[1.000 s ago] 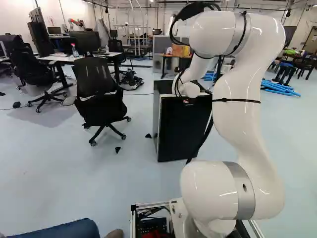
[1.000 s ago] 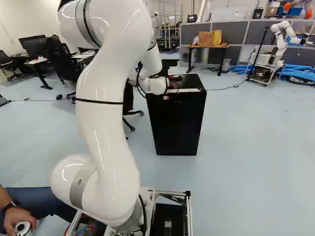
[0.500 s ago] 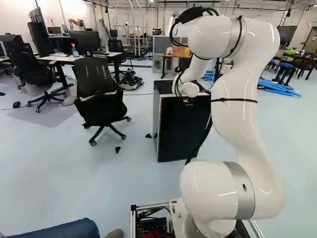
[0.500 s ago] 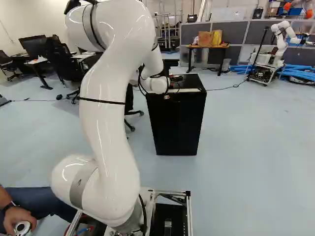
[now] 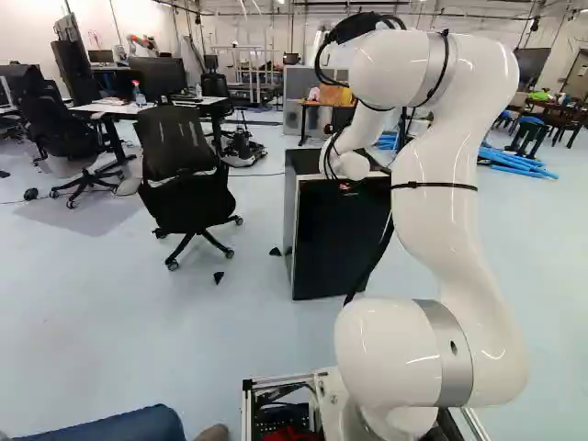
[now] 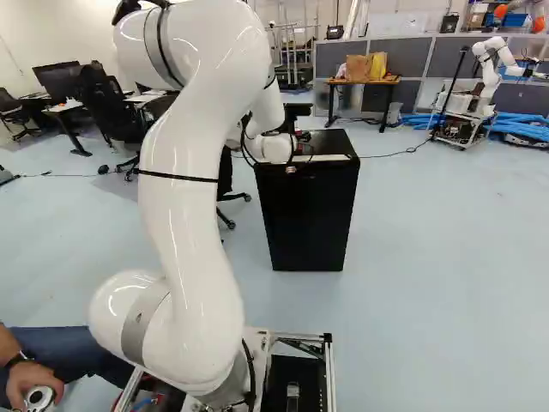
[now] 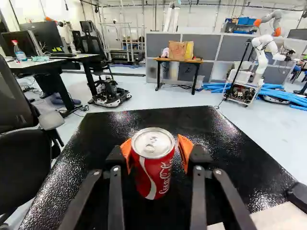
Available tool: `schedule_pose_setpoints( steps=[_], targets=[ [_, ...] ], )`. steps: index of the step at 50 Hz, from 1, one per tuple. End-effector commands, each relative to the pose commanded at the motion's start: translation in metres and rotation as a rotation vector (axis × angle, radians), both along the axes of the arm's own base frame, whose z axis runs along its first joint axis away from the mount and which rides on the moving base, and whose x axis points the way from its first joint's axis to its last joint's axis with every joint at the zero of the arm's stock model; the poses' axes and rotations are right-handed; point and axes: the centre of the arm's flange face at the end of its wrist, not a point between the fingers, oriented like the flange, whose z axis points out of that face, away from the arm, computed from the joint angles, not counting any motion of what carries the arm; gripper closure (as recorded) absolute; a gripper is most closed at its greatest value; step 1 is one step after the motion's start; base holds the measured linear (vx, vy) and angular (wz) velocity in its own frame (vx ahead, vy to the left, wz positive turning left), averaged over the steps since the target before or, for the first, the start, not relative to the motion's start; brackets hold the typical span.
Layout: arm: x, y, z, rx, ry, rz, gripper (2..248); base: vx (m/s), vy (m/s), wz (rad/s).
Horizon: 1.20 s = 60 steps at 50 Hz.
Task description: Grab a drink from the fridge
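One red drink can [image 7: 153, 177], upright between my orange pads [image 7: 184, 151], over the black top of the fridge [image 6: 309, 219]; whether it rests there, I cannot tell. One gripper [image 6: 302, 139], mine: open, set around the can. One black office chair [image 5: 175, 152], near the fridge. Two bags [image 7: 177, 50], brown and yellow, on a table [image 7: 165, 59] beyond.

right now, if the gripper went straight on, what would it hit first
The red can, right at the gripper; past it, probably the black fridge top, though depth is hard to judge.
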Motion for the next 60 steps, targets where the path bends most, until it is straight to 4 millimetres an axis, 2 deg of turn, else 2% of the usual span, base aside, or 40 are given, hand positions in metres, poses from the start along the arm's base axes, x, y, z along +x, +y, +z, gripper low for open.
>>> schedule_pose_setpoints(
  steps=[4,5,28,60],
  targets=[
    [0.000,0.000,0.000,0.000,0.000,0.000,123,0.000,0.000,0.000],
    [0.000,0.000,0.000,0.000,0.000,0.000,150,0.000,0.000,0.000],
    [0.000,0.000,0.001,0.000,-0.002,0.000,150,0.000,0.000,0.000],
    [-0.002,0.000,0.036,-0.010,-0.054,0.000,150,0.000,0.000,0.000]
  ],
)
